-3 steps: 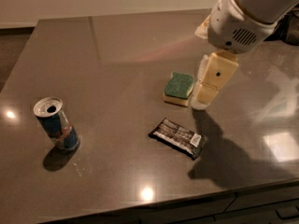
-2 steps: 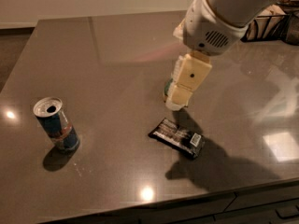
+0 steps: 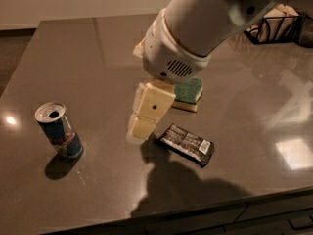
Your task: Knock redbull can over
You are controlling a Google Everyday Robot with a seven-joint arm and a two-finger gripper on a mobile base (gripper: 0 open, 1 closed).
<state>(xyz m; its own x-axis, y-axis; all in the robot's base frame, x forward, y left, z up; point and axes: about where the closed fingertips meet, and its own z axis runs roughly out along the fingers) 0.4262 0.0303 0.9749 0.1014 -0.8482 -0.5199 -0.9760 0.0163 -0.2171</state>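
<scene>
The redbull can [image 3: 57, 130] stands upright on the dark table at the left, blue and silver with a silver top and open tab hole. My gripper [image 3: 140, 127] hangs from the white arm over the table's middle, cream-coloured, pointing down. It is well to the right of the can and not touching it. It holds nothing that I can see.
A black candy bar wrapper [image 3: 187, 144] lies just right of the gripper. A green-and-yellow sponge [image 3: 189, 94] lies behind it, partly hidden by the arm. A black wire basket [image 3: 279, 26] stands at the back right. The table's front edge [image 3: 195, 204] is near.
The arm and gripper have moved left across the table, from over the sponge toward the can. The can, sponge and wrapper have not moved.
</scene>
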